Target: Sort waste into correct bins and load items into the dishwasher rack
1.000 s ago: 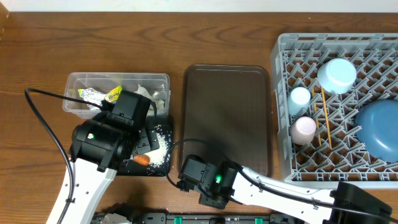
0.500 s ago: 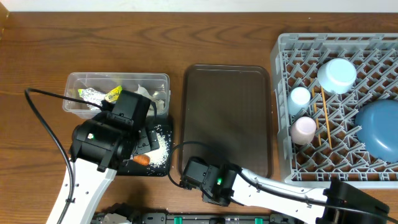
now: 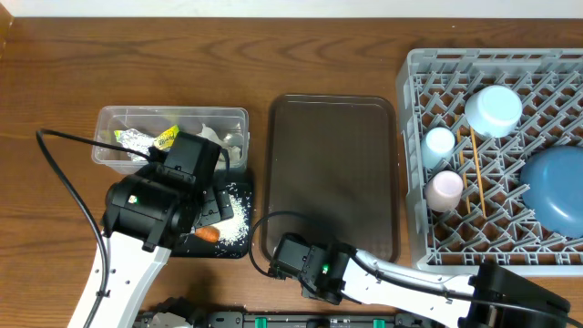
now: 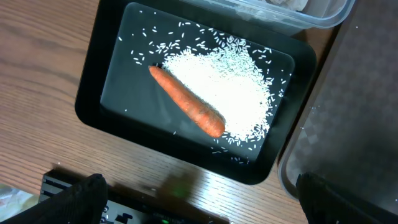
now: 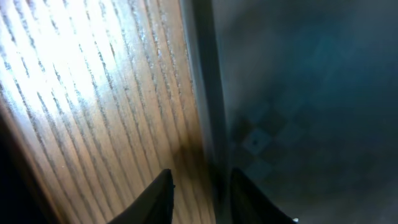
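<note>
Two hands, lower frame: left hand, spread open, hovers over black tray holding carrot and rice; right hand straddles brown tray rim, partly open; whether it is closing cannot be told. Seat rim deep before pinching.

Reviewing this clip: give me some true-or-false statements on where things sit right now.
1. The carrot lies in the black tray. True.
2. The pink cup stands on the brown tray. False: it is in the rack.
3. The wrapper is in the clear tub. True.
4. The plate lies on the table. False: it is in the rack.
5. The left gripper holds the carrot. False: it is open, above the black tray.
</note>
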Action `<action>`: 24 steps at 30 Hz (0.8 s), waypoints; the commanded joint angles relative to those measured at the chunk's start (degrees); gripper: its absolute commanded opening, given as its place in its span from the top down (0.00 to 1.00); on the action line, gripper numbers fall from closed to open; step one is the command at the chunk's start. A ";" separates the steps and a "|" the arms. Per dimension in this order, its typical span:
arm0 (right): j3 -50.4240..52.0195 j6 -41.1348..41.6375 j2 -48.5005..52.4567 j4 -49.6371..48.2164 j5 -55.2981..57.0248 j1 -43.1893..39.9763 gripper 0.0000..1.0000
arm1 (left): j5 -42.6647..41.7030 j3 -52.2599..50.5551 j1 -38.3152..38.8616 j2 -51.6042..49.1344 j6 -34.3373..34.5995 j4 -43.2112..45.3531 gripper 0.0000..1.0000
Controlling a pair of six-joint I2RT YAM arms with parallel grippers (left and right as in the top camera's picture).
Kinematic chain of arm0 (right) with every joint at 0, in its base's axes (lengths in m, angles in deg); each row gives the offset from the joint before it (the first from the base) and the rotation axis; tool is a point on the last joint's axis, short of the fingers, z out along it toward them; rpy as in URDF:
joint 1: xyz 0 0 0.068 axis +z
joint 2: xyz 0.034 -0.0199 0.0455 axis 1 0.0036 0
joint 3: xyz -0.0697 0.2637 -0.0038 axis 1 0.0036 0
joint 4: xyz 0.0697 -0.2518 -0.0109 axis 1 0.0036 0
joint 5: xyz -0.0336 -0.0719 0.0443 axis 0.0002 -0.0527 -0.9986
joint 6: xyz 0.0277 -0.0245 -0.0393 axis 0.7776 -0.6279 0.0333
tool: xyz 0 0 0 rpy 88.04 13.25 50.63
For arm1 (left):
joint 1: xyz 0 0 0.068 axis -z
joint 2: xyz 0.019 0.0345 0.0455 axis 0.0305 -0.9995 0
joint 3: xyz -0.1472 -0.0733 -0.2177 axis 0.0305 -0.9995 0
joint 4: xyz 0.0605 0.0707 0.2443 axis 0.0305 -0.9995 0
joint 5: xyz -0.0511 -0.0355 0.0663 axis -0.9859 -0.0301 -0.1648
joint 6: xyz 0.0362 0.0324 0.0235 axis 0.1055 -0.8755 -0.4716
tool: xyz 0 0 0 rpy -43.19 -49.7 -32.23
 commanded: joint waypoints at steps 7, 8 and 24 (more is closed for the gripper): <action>0.46 -0.39 0.42 0.13 1.95 -0.22 0.85 | 0.28 -0.09 -0.28 0.00 -0.17 -0.24 0.00; 0.46 -0.37 0.42 0.28 2.08 -0.22 0.86 | 0.28 -0.09 -0.28 0.00 -0.17 -0.22 0.00; 0.46 -1.84 0.42 3.13 2.25 -0.22 0.98 | 0.28 -0.09 -0.28 0.00 -0.17 -0.22 0.00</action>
